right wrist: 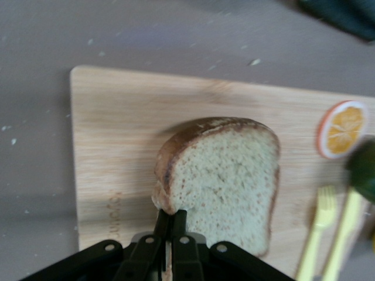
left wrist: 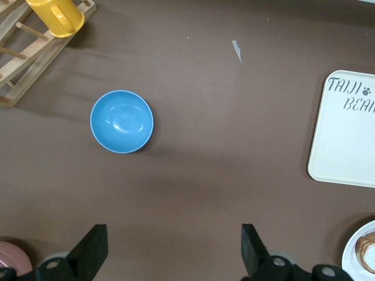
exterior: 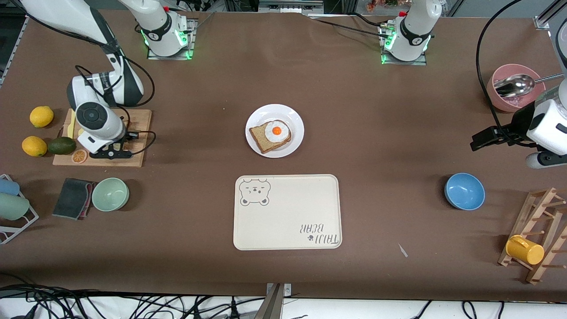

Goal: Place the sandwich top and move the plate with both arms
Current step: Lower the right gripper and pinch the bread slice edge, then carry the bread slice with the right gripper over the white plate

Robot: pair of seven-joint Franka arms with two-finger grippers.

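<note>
Over the wooden cutting board (exterior: 102, 139), at the right arm's end of the table from the plate (exterior: 274, 130), the right gripper (right wrist: 170, 225) has its fingers pinched on the edge of the bread slice (right wrist: 225, 175), which is being lifted off the board near an orange slice (right wrist: 343, 129). At the table's middle, the white plate holds a darker slice with a fried egg (exterior: 276, 131). Toward the left arm's end from the plate, the left gripper (left wrist: 173, 252) hangs wide open, empty, above bare table beside a blue bowl (left wrist: 122, 121).

Sandwich top (right wrist: 225, 175) hidden under right arm in front view.
</note>
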